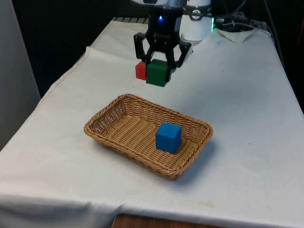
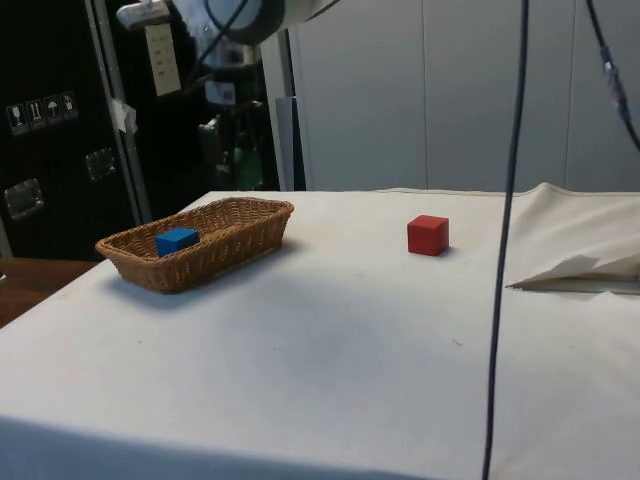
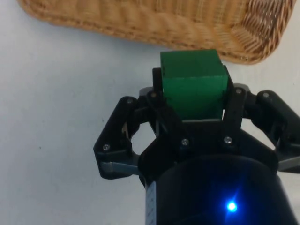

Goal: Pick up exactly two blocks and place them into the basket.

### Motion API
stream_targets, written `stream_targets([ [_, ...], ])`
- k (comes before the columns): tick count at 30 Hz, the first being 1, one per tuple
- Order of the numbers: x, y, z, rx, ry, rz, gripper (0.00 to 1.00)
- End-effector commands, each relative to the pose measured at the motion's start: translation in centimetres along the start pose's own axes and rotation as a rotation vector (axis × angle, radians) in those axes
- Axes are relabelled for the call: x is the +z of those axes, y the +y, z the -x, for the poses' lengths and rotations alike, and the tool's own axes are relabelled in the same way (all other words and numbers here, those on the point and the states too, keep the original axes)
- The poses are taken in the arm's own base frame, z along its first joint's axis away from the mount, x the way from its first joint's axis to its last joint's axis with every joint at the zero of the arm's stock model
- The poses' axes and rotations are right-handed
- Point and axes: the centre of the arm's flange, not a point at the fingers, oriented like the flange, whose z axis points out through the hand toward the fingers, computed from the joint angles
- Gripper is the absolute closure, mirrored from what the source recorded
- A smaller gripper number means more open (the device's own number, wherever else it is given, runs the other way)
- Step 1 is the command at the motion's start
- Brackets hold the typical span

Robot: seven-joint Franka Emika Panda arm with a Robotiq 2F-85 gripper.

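One block in basket: small blue cube (image 1: pixel 168 137) lying flat on the woven floor of the shallow rectangular wicker basket (image 1: pixel 110 116), towards the end on the front view's right.
Second block: green cube (image 1: pixel 157 72), raised off the white tablecloth (image 1: pixel 247 142), short of the basket's far rim, not yet above it.
Tool: black two-finger gripper (image 1: pixel 160 61) clamped on the green cube, fingers pressing two opposite flat faces.
Handling, judged: rigid, light, probably wood or foam; flat parallel sides suited to a pinch across the middle; painted faces possibly a little slick; not fragile, a short drop harmless.
Spare block: red cube (image 2: pixel 428 235) resting on the cloth behind the gripper, well apart from the basket, not needed for the count.
Basket, judged: low sloped walls, open top, ample room beside the blue cube; lightweight, liable to shift if bumped.
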Motion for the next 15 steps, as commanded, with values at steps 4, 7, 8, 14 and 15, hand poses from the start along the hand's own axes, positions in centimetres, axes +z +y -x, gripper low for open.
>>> stream_targets([
  [4, 1.1, 0.3, -1.8, 0.003, 0.002, 0.010, 1.00],
  [7, 1.3, 0.4, -2.2, 0.005, 0.014, 0.025, 1.00],
  [8, 1.6, 0.7, -2.6, 0.002, 0.008, 0.019, 1.00],
  [14, 3.4, 1.9, -3.7, 0.008, 0.013, 0.038, 1.00],
  [15, 3.2, 1.7, -3.6, 0.008, 0.014, 0.047, 1.00],
])
